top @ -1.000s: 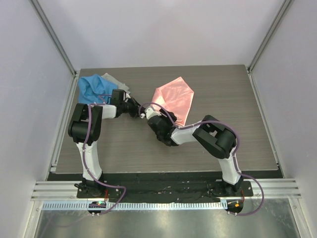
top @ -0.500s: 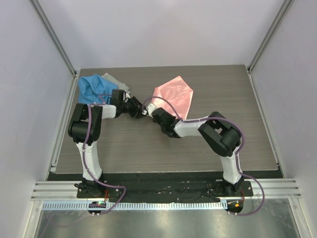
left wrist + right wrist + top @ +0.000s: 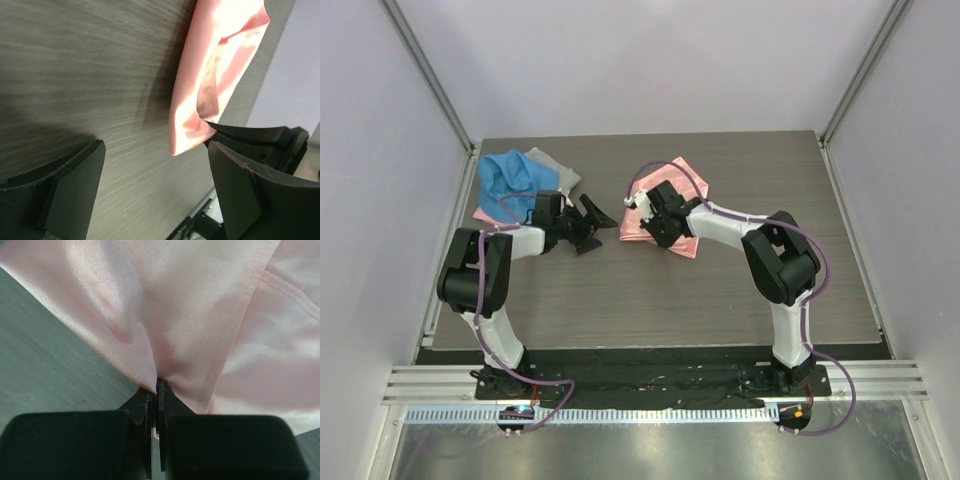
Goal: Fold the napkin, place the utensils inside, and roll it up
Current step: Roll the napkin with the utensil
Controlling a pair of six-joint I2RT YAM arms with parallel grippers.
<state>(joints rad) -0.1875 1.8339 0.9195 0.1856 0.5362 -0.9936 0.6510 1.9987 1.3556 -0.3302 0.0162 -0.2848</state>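
The salmon-pink napkin (image 3: 693, 186) lies folded on the far middle of the table. My right gripper (image 3: 648, 222) is over its left part, shut on a pinched ridge of the napkin (image 3: 175, 305); the right wrist view shows cloth clamped between the closed tips of the right gripper (image 3: 156, 382). My left gripper (image 3: 598, 218) stands open just left of the cloth, apart from it. In the left wrist view the left gripper (image 3: 155, 150) has only bare table between its fingers, with the napkin (image 3: 215, 65) beyond them. The utensils are out of view.
A blue cloth (image 3: 505, 180) and a grey cloth (image 3: 558, 168) lie bunched at the far left corner of the table (image 3: 620, 290). Pale walls enclose the left, far and right sides.
My left gripper opened, let go of the napkin and drew back left. My right gripper closed on the napkin and came down a little onto the cloth.
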